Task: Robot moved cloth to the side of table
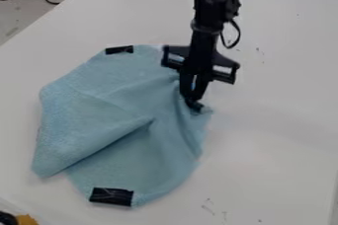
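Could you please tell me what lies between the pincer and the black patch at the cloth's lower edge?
In the camera view, only the rumpled light-blue cloth itself lies between the pincer and that black patch.

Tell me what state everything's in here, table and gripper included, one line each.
Light blue cloth, rumpled, partly folded over
Gripper, closed on the cloth's right edge
Upper black strip, flat on cloth
Lower black strip, flat on cloth
White table, scuffed in spots
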You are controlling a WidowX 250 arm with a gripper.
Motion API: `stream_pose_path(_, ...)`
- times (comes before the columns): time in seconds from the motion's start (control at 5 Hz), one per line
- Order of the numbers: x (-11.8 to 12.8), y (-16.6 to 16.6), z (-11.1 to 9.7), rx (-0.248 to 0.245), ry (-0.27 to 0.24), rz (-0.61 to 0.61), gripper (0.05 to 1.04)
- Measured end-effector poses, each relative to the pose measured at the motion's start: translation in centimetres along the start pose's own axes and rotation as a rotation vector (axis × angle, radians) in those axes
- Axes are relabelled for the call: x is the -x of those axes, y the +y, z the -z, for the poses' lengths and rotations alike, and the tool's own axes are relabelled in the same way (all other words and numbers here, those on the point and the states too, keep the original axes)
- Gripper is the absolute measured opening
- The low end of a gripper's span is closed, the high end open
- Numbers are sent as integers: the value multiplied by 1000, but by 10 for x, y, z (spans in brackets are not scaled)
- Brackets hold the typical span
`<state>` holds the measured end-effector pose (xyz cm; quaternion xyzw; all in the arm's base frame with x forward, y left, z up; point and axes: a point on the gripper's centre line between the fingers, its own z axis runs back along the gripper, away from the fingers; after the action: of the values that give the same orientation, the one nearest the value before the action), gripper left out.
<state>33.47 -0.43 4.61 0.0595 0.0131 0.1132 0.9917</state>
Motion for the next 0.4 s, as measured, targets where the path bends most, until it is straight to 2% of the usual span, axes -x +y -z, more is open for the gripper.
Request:
stream_pose_path(0.2,-3,7,-24,-62,-26,25,79)
stream_pose_path(0.4,-24,1,-56,-78,-90,69,63)
